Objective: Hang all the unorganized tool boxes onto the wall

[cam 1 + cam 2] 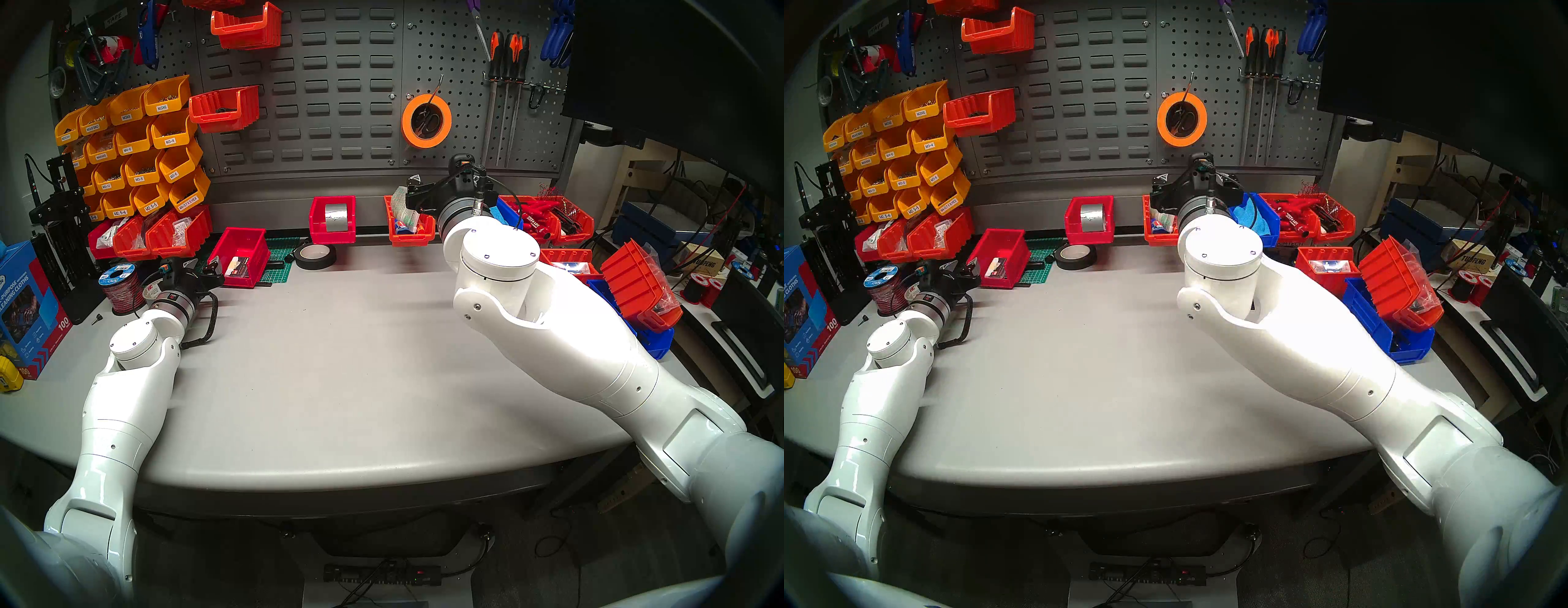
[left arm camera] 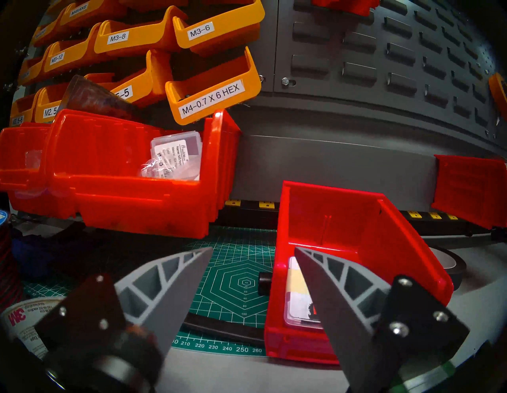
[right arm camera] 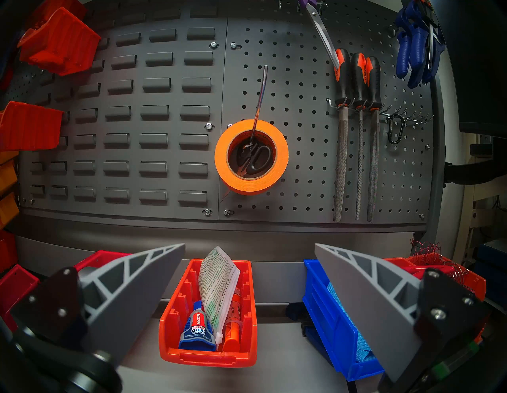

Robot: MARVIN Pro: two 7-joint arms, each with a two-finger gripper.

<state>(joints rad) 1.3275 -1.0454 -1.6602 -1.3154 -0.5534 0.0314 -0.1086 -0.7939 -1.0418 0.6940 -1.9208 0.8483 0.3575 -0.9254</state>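
Plain red bin (image 1: 239,254), ribbed orange bin (image 3: 208,315) — dark grey slotted wall (image 1: 331,97), green gridded mat (image 2: 241,285)

Even overhead light, moderately bright; all four views fisheye with dark vignetted rims and bowed straight lines. Soft glare on the white right arm (image 1: 551,339) and faint shadows on the desk (image 1: 339,361). Wrist views: foreground hardware blurred, red bin (image 2: 356,247) oversaturated; wall (image 3: 164,123) sharp.

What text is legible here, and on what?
"M4-0.7 X 6 HEX", "M3-6", "M3-8", "M3-12": yellow bin labels
"LOCTITE SUPER GLUE": glue tube in the orange ribbed bin
"3M": tape roll
"CLEANING CLOTHS", "100": blue box
"TAPE": wall label
Card print in the plain red bin: too blurred.
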